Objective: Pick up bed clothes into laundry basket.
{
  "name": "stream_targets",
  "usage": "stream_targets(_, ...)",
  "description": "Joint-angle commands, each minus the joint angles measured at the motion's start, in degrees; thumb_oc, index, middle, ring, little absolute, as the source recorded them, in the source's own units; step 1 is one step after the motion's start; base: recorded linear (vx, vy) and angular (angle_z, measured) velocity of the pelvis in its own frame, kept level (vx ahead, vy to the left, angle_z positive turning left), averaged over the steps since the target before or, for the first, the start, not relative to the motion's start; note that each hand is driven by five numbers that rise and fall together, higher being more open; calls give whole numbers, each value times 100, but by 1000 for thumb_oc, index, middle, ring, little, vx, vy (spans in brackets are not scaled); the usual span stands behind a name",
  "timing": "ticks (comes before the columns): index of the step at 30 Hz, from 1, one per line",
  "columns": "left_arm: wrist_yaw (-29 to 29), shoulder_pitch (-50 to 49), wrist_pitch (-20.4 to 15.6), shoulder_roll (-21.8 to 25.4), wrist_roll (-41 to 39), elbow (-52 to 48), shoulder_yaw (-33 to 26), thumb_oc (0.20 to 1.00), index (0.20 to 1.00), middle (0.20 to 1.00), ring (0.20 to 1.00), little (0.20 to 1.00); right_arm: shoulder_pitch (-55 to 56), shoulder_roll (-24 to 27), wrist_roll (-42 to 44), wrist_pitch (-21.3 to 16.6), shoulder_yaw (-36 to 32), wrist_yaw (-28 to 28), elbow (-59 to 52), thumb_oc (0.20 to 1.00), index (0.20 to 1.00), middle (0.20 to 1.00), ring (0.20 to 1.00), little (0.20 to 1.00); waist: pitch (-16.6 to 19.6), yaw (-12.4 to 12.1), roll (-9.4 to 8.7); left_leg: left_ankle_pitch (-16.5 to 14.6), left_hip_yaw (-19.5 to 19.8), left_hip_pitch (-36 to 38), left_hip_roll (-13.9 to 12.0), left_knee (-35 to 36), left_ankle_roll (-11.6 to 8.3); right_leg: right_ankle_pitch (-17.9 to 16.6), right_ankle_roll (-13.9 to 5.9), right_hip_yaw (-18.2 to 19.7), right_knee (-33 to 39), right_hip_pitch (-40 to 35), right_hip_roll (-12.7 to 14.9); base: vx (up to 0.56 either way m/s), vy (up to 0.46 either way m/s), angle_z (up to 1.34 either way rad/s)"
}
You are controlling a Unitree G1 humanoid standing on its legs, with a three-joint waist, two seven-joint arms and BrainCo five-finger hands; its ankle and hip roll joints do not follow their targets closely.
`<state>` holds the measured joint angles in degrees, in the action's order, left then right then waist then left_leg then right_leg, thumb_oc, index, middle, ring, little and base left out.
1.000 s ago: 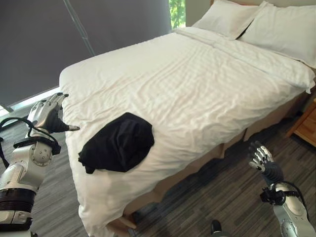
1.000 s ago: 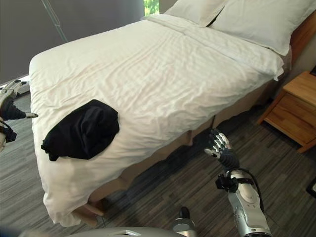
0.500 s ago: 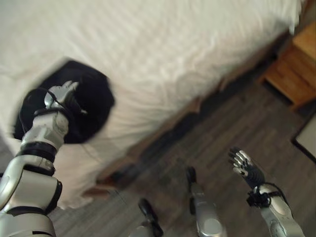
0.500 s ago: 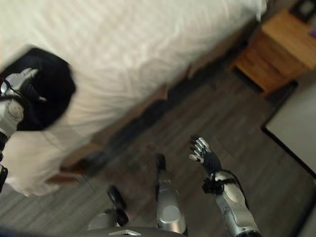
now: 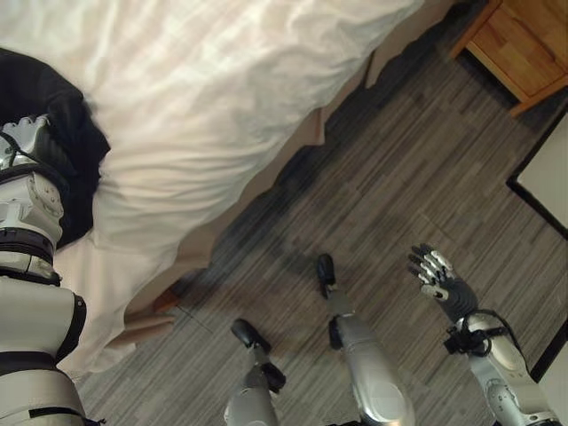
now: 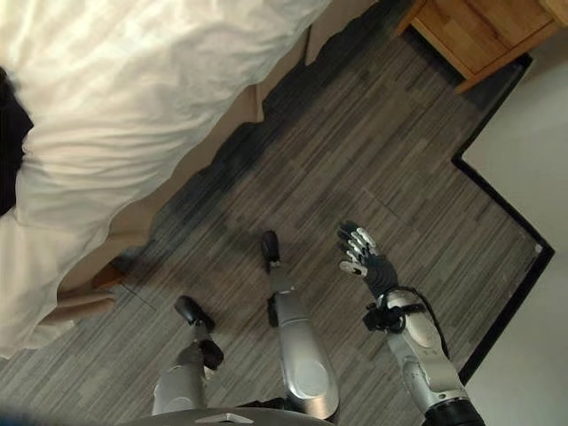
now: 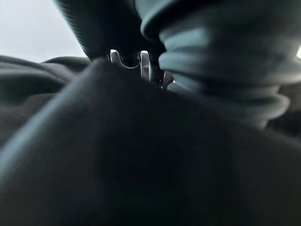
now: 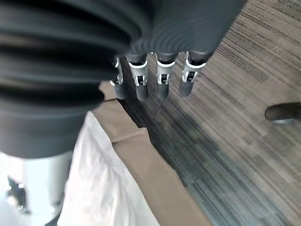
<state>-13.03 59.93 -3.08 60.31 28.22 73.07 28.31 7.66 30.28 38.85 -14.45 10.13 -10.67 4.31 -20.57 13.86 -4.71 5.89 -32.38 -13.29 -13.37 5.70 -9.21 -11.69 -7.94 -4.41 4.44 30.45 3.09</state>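
A: Item one, far left of the frame?
B: Left hand (image 5: pixel 25 142), at the left edge, lying on the black garment (image 5: pixel 75 133). The garment sits on the white bedsheet (image 5: pixel 222 80) in the upper left, near the corner of the bed. In the left wrist view dark cloth (image 7: pixel 141 155) is bunched right up against the hand, and the fingers (image 7: pixel 146 63) are mostly hidden behind it. Whether they are curled on the cloth or straight, I cannot tell.

A: Next item, moving right?
B: The sheet hangs over the bed's edge, with a tan bed skirt (image 5: pixel 302 151) showing beneath it, running diagonally from lower left to upper centre. Below that, grey striped flooring (image 5: pixel 399 177) across the centre of the frame.

A: Upper right?
B: A wooden nightstand (image 5: pixel 519 44) in the upper right corner, standing on the floor, well apart from the garment.

A: Lower right?
B: Right hand (image 5: pixel 439 280), raised above the floor in the lower right, fingers (image 8: pixel 162 75) straight and spread, holding nothing. It is well apart from the bed and the garment.
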Motion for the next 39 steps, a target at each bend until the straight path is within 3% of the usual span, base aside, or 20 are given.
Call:
stream_targets(1,492,-444,113,-340,-118,329,-331,580,580,580,580,580,93,-152,198,-143,-181,-122,-223,1000,1000,1000,1000,1000,163,152,34,368,254,104,-302,-70,-371,47,-383,263,56,-704,608,19,-5,-5)
stream_targets(2,566,-526,88,-376,-284,324,-460,200,200,200,200,200,105,-176,205,-127,-182,-152,-202,1000,1000,1000,1000,1000,193,144,61,351,256,132,-301,-70,-369,61,-373,264,56,-728,603,12,-5,7)
stream_targets(3,566,-539,89,-375,-285,318,-471,200,200,200,200,200,105,-170,206,-127,-180,-153,-201,1000,1000,1000,1000,1000,194,148,65,351,256,134,-302,-70,-369,61,-373,264,56,-730,602,10,-15,-5)
stream_targets(10,412,-889,-54,-1129,-2332,-53,-1603,200,200,200,200,200,117,-332,130,-176,-85,-58,-49,1000,1000,1000,1000,1000,293,96,183,299,442,191,-275,-70,-344,151,-327,139,56,-908,596,12,-17,8)
stream_targets(20,339,-1165,-585,-1813,-4467,-843,-2238,200,200,200,200,200,-58,-385,-77,-236,-62,196,6,1000,1000,1000,1000,1000,337,105,268,154,555,480,-166,-70,-262,228,-327,33,56,-1302,695,23,31,13)
stream_targets(21,345,-1252,-663,-1892,-4775,-1034,-2313,200,200,200,200,200,-72,-381,-110,-242,-61,224,-8,1000,1000,1000,1000,1000,340,113,276,138,568,515,-153,-70,-252,237,-329,29,56,-1343,709,52,68,10)
stream_targets(22,615,-1618,-952,-2184,-5869,-1582,-2561,200,200,200,200,200,-115,-393,-199,-262,-119,288,10,1000,1000,1000,1000,1000,377,111,302,97,579,604,-113,-70,-229,268,-323,12,56,-1450,735,58,77,11)
stream_targets(23,763,-1838,-1065,-2362,-6382,-1903,-2660,200,200,200,200,200,-143,-401,-223,-267,-149,313,16,1000,1000,1000,1000,1000,407,109,313,70,586,664,-91,-70,-214,279,-321,15,56,-1501,746,80,88,12)
stream_targets(25,894,-2100,-1246,-2657,-6825,-2642,-2521,200,200,200,200,200,-225,-395,-369,-227,-190,389,105,1000,1000,1000,1000,1000,561,121,370,-4,573,840,-31,-70,-167,320,-311,21,56,-1680,762,83,80,5)
stream_targets(32,1341,-2370,-1499,-2962,-7812,-4271,-2145,200,200,200,200,200,-441,-414,-519,-141,-183,404,234,1000,1000,1000,1000,1000,1037,64,534,-169,597,1319,112,-70,-68,477,-308,-27,52,-2221,829,86,49,1)
stream_targets(33,1405,-2448,-1525,-2997,-7970,-4475,-2146,200,200,200,200,200,-466,-424,-554,-146,-155,397,239,1000,1000,1000,1000,1000,1099,62,516,-62,526,1337,124,-70,-8,397,-258,-49,55,-2242,830,0,0,0)
stream_targets(39,1814,-3183,-1941,-3545,-8901,-6134,-2500,200,200,200,200,200,-586,-645,-738,-159,-98,363,415,1000,1000,1000,1000,1000,1574,-66,524,-234,624,1833,299,-70,124,610,-234,-136,-30,-2815,922,66,2,2)
